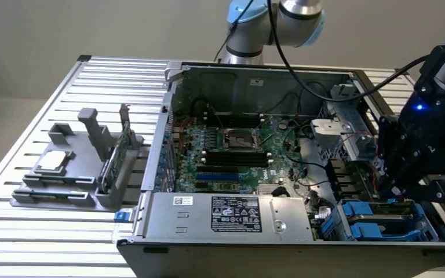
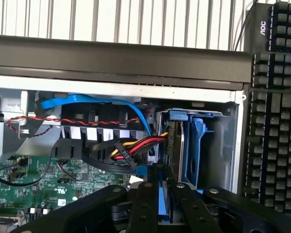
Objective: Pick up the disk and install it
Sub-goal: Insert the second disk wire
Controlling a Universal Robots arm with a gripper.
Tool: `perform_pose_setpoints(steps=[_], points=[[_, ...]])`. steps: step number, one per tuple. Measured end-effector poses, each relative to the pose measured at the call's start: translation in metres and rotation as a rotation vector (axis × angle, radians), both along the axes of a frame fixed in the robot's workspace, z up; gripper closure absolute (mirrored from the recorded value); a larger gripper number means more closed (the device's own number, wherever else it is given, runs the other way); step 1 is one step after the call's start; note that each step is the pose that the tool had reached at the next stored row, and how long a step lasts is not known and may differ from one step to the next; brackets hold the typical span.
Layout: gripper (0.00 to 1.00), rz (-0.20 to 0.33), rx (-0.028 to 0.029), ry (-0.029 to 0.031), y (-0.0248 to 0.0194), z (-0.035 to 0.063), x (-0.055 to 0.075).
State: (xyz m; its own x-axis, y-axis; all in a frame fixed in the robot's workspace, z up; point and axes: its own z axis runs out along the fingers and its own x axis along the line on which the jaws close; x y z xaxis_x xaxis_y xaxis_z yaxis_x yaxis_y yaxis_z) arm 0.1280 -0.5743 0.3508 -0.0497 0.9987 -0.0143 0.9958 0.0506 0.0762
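With the gripper (image 1: 422, 188) lowered over the blue drive bays (image 1: 377, 217) at the exterior view's right corner of the open computer case (image 1: 207, 249), the step in hand appears to be seating the disk (image 2: 173, 145). In the wrist view the disk stands on edge between blue rails (image 2: 196, 145); the fingers (image 2: 144, 204) sit close together astride its edge, apparently pinching it. Keep the disk parallel to the rails, clear of the power cable bundle (image 2: 131, 148) just beside it.

arm: reaching down | gripper (image 1: 419, 194): fingers (image 2: 145, 204) near-closed, narrow gap
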Motion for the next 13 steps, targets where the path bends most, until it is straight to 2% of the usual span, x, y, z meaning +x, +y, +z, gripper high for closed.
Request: perform_pose_setpoints(steps=[2,4,6,10,13], points=[[0.84,-0.001,0.0147,0.0,-0.0019,-0.0001,0.0],[0.84,-0.002,0.0265,0.0,-0.0041,-0.0001,0.0],[0.84,-0.004,0.0356,0.0,-0.0071,-0.0003,0.0],[0.84,-0.006,0.049,0.0,-0.0134,-0.0009,0.0],[0.84,-0.007,0.0683,0.0,-0.0169,-0.0025,0.0]])
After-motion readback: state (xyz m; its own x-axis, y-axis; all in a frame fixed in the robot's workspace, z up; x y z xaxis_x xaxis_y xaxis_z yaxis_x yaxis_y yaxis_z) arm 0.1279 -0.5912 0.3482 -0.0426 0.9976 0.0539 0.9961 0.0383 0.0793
